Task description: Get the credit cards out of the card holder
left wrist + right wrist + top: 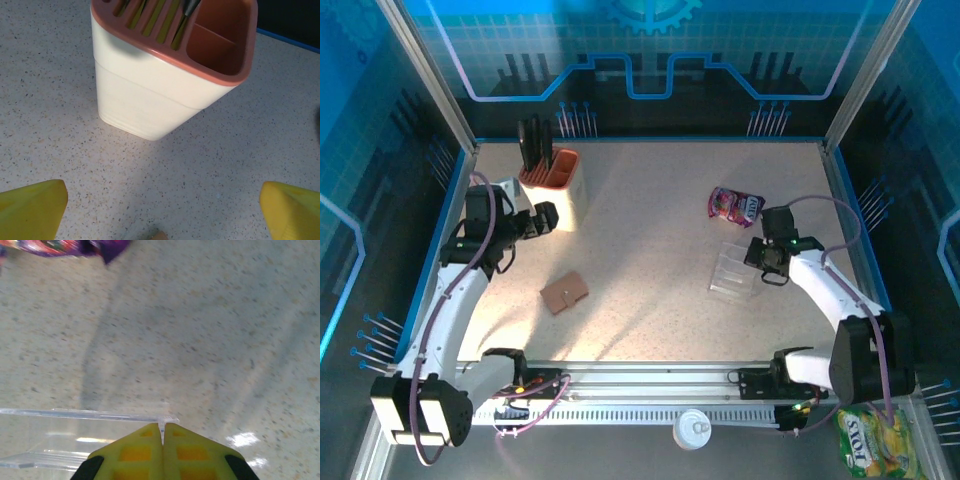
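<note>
Your right hand (162, 432) is pressed together w/ its tips right at the top edge of the clear case (733, 270); you can't tell if it's pinching that edge. Your left hand (542, 220) is spread wide, yellow fingers (30, 210) far apart, facing the knife block (150, 95) just ahead. Wallet (565, 292) lies shut on the counter (650, 250) btw the arms, nearer the left one, apart from both hands.

The knife block (552, 185) stands just ahead of my left end effector (542, 220) and closes off the far-left corner. The clear case (735, 272) and snack pouch (735, 206) occupy the right side. Bare desk (650, 250) surrounds the card holder (565, 293), so approach is open from all sides.
</note>
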